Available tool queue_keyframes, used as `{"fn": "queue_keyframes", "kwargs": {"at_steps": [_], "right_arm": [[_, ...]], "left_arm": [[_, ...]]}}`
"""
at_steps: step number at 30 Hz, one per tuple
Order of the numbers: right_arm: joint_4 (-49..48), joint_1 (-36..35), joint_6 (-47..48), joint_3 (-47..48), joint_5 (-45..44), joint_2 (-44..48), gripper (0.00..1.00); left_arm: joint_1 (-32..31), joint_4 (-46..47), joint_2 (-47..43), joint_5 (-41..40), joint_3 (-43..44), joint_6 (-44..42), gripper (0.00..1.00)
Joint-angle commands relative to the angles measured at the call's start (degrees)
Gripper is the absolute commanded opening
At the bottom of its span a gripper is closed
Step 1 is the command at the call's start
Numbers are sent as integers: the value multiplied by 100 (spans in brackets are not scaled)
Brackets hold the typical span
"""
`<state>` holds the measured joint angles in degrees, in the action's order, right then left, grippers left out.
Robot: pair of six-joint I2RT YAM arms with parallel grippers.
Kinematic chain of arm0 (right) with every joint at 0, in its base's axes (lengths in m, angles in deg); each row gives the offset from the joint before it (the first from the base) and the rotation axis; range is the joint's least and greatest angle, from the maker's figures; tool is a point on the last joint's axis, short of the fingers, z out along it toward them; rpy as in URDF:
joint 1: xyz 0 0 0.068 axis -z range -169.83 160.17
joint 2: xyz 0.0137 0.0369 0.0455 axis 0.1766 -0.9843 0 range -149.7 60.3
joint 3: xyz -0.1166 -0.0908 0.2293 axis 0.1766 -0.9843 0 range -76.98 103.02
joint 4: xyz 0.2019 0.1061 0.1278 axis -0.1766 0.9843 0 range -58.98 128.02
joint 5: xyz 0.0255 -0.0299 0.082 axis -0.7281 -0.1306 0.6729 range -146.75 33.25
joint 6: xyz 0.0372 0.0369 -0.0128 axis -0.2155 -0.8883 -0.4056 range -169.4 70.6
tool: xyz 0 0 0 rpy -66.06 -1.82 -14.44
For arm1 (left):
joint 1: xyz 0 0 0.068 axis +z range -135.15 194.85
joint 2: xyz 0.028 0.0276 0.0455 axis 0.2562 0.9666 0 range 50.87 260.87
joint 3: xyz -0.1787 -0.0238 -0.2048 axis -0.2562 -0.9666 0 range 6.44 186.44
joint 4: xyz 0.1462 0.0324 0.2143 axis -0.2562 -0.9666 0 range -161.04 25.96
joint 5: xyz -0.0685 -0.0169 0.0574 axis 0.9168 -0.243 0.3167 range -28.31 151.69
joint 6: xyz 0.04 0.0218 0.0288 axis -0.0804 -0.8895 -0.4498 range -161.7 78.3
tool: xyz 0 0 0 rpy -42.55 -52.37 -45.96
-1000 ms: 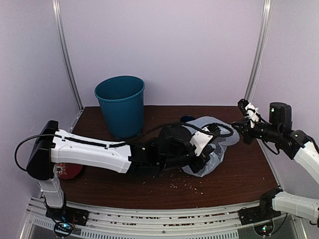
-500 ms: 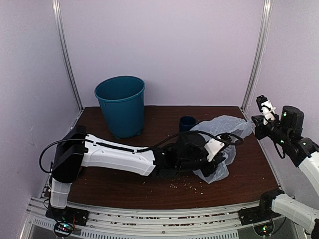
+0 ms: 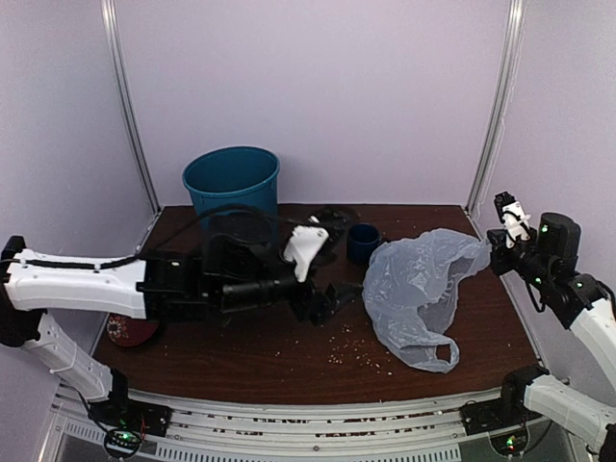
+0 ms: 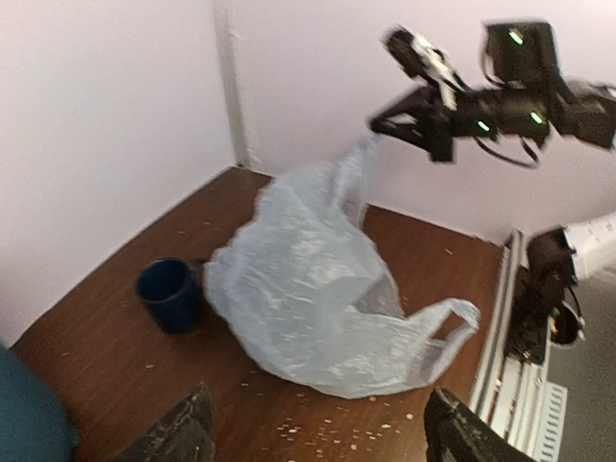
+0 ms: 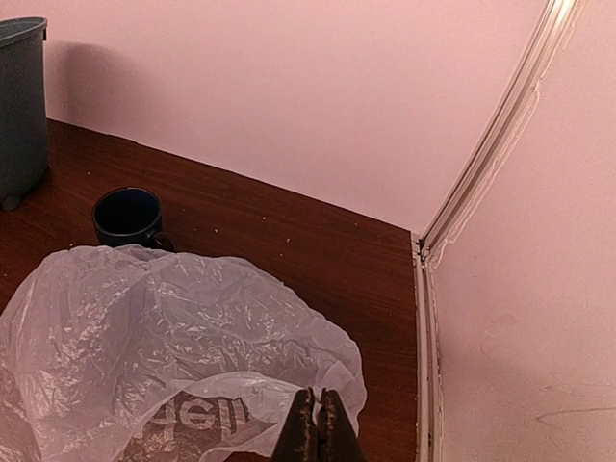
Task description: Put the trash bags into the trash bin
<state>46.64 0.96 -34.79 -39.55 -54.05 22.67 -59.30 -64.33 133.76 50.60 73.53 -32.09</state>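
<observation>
Thin pale blue-grey plastic bag (image 3: 414, 289), slumped on the surface (image 3: 289, 351) with one corner clamped in the right pincer (image 5: 316, 423), left pincer (image 4: 318, 438) gaping empty, may slip that slight hold before reaching the round teal bin (image 3: 233, 207).

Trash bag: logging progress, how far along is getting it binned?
Done: the right gripper is shut on a corner of the trash bag, holding it raised. In hand: the left gripper is open, off the bag. Left: the bag is outside the trash bin.
</observation>
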Motion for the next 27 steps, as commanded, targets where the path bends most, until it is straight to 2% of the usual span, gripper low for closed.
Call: {"fn": "queue_keyframes", "kwargs": {"at_steps": [1,7,11,15,20,27], "right_arm": [[-158,16,-2,-85,-69,110,0],[-104,16,-19,-113,77,224,0],[-103,16,-9,-121,139,269,0],[-85,16,4,-136,248,315,0],[-68,20,15,-131,231,369,0],[-33,13,42,-131,274,445,0]], "left_arm": [[707,-1407,-726,-1533,211,809,77],[1971,-2456,-1205,-2544,754,1218,83],[2920,-2705,-1212,-2650,1138,1309,85],[4045,-2859,-1020,-1854,1445,1312,87],[5096,-3218,-198,-688,2115,1237,87],[5669,-3471,668,-317,2929,1187,83]]}}
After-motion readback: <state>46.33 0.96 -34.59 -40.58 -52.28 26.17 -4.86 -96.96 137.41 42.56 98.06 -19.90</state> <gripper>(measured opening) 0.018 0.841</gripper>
